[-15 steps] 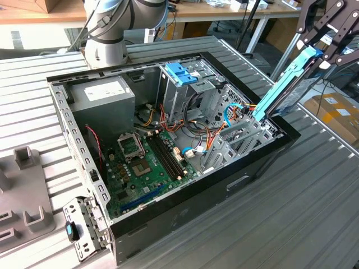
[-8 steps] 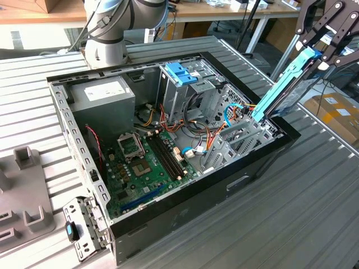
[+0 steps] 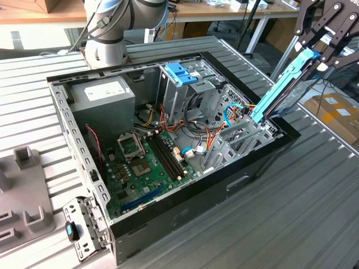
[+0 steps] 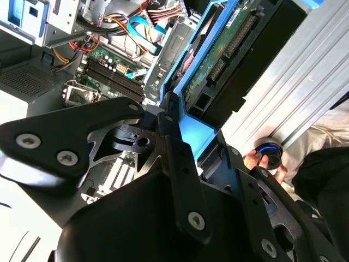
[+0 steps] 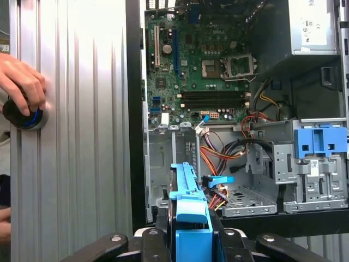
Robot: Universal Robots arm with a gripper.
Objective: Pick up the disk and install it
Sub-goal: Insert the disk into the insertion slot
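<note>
You're pinching the disk (image 3: 282,85) in your claw (image 3: 321,51), holding it tilted at the drive bay (image 3: 238,137); seating likely needs aligned rails.

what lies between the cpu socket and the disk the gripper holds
In the first wrist view, the memory slots and a tangle of cables lie between the socket and the disk.
</note>
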